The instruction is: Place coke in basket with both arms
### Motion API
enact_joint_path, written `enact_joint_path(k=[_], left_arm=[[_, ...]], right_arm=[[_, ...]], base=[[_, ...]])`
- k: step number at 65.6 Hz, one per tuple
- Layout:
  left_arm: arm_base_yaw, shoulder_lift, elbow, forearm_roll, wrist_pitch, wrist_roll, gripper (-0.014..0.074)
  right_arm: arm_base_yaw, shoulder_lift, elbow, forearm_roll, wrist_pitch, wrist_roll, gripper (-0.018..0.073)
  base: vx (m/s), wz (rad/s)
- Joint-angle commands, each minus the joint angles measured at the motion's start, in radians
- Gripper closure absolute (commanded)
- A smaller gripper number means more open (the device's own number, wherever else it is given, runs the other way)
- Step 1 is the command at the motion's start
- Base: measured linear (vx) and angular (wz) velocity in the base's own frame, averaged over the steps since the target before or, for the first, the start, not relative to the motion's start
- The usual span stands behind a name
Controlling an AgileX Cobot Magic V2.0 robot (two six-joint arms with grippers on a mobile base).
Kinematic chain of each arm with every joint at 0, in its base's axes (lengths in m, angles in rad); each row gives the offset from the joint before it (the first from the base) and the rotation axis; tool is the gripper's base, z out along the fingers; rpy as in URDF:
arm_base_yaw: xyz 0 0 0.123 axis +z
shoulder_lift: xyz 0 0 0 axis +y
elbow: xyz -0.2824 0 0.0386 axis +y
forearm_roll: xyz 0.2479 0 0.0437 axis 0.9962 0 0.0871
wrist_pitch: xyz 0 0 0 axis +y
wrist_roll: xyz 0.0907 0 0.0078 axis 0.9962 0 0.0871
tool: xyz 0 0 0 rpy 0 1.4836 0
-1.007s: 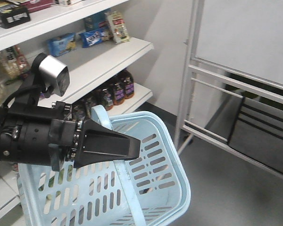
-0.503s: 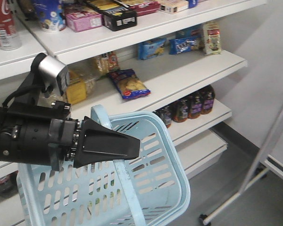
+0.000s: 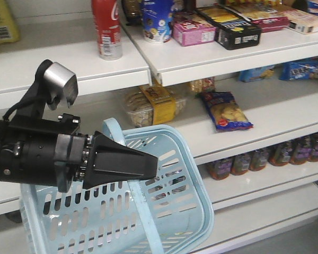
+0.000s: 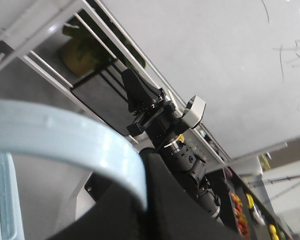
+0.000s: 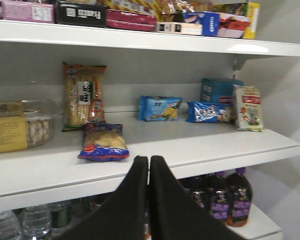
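The coke (image 3: 106, 29) is seen standing upright on the upper shelf (image 3: 58, 61), at the right end of its board, with its cap cut off by the top edge of the front view. It is set well above the basket (image 3: 116, 222) and apart from both grippers. The basket is held up in front of the shelving, tilted, with its slotted walls turned toward the front camera. Its swing handle (image 3: 144, 211) is gripped by the left gripper (image 3: 151, 163), whose fingers are clenched on it. In the left wrist view the same handle is shown arching just above a black finger. A grey camera (image 3: 61, 82) is carried on top of that arm. The right gripper (image 5: 149, 161) is pointed at the shelves, and its fingers are pressed together with nothing between them. To the right of the coke, a blue-and-white tub (image 3: 156, 21), a pink box (image 3: 193, 32) and a black box (image 3: 234, 34) are lined up on the neighbouring board. One shelf lower, a clear tub (image 3: 153, 103) with a yellow label and a bag of crisps (image 3: 225, 112) are laid side by side. Dark bottles (image 3: 244, 161) with purple labels are ranged on the shelf beneath. In the left wrist view the right arm (image 4: 185, 160) is shown against a whiteboard (image 4: 215, 60).
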Motion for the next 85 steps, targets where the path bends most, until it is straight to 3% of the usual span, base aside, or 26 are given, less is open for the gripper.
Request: enact_joint_path(k=[1, 41, 85], left_arm=[[-0.007, -0.027, -0.023, -0.09, 0.017, 0.008, 0.0603], [-0.007, -0.027, -0.023, -0.09, 0.017, 0.008, 0.0603], [-0.007, -0.027, -0.023, -0.09, 0.017, 0.008, 0.0603]], right_arm=[[0.001, -0.013, 0.008, -0.011, -0.068, -0.009, 0.0561], [0.001, -0.013, 0.008, -0.011, -0.068, -0.009, 0.0561], [0.001, -0.013, 0.008, -0.011, -0.068, -0.009, 0.0561]], base=[[0.13, 0.5], [0.1, 0.41], [0.04, 0.09]])
